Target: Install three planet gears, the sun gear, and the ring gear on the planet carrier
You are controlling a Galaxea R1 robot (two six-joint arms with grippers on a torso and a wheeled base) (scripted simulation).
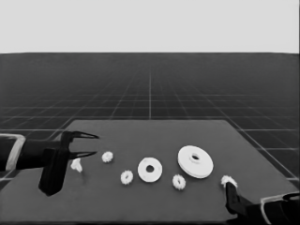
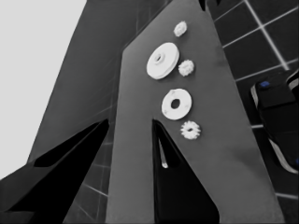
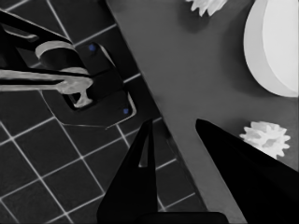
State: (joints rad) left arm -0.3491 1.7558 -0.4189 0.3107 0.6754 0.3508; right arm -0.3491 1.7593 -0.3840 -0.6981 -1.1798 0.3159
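Observation:
The smaller round part, the planet carrier, lies flat at the table's middle with nothing on it. To its right lies the larger round part, the ring gear. Four look-alike small gears lie loose, so I cannot tell the sun gear from the planet gears: one gear, a second gear, a third gear, and a fourth gear. My right gripper is open at the table's near right edge, with the fourth gear beside one finger and outside the gap. My left gripper waits open over the left end.
A thin white piece lies on the table under the left gripper's fingers, not held. Dark machinery with small blue lights sits past the table's edge over the floor grid.

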